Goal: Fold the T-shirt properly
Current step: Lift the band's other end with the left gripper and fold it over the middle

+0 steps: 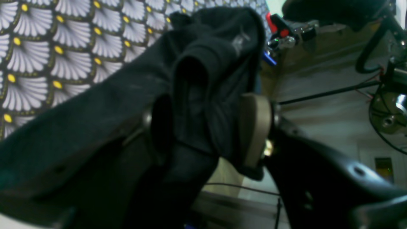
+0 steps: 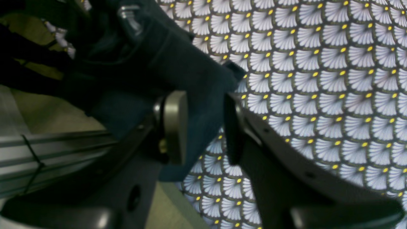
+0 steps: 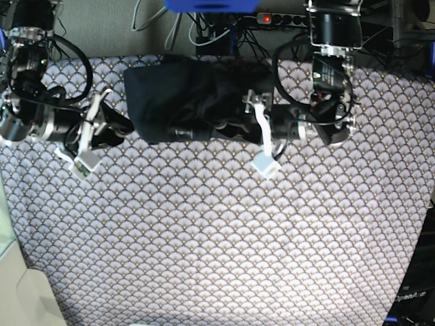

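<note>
Not yet gripping a bunched fold of the T-shirt (image 1: 206, 95), the left claw (image 1: 211, 127) is standing partly open w/ dark cloth filling the gap btwn its jaws; the tan pad (image 1: 256, 127) is on one side, the dark pad on the other, neither pressing the cloth yet. Cloth is lying beyond the claw tips, blocking most of the wrist view. The right claw (image 2: 205, 127) is likewise holding nothing yet, jaws partly apart, a flap of the same shirt lying just past the tips.

From the base view the shirt (image 3: 183, 102) is lying as a crumpled dark strip near the far edge of the tablecloth (image 3: 217, 238), stretched btwn the 2 arms, the left arm (image 3: 319, 125) reaching in from that view's right, the right arm (image 3: 47, 125) from its left. A white tag (image 3: 265, 163) is hanging off the left arm, another (image 3: 85, 163) off the right. Cables and a power strip (image 3: 272, 19) are sitting behind the table's far edge.

Count: 1 shirt, 2 claws, 2 white tags, 1 tablecloth.
</note>
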You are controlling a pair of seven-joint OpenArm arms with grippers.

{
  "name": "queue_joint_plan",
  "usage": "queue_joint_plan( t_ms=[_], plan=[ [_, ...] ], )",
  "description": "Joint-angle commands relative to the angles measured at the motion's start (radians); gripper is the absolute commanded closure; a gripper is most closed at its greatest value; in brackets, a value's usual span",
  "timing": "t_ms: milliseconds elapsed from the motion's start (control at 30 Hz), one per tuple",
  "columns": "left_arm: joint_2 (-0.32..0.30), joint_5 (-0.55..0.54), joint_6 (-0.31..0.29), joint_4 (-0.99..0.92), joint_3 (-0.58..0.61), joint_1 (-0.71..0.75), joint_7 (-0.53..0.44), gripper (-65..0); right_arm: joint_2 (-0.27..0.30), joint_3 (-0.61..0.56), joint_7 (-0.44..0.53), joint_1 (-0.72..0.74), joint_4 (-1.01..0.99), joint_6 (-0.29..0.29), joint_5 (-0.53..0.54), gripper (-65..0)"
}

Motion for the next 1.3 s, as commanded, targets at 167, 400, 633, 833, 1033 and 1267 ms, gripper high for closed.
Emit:
queue_joint_plan(
  t_ms=[167, 400, 633, 833, 1033, 1267],
  plan=[
    [0.017, -0.017, -0.002, 0.011, -0.001, -0.018, -0.014, -33.2, 0.012, 0.005, 0.017, 0.018, 0.016, -0.001, 0.025, -21.5],
    [0.019, -0.014, -0.002, 0.010, -0.003, -0.019, -0.014, -33.2, 0.010, 0.005, 0.017, 0.032, 0.016, -0.001, 0.025, -21.5],
    [0.025, -0.014, -0.002, -0.065, -0.001, -0.019, -0.014, -33.2, 0.010, 0.005, 0.017, 0.032, 0.014, -0.001, 0.025, -21.5],
    [0.037, -0.014, -0.002, -0.137, 0.026, -0.048, -0.014, -33.2, 0.010, 0.005, 0.017, 0.032, 0.014, -0.001, 0.025, -21.5],
    [0.039, -0.014, -0.002, -0.147, 0.089, -0.061, -0.027, -33.2, 0.010, 0.005, 0.017, 0.032, 0.014, -0.001, 0.025, -21.5],
    [0.031, -0.017, -0.002, -0.148, 0.131, -0.061, -0.056, -32.9, 0.010, 0.005, 0.017, 0.032, 0.014, -0.001, 0.025, -21.5]
  ],
)
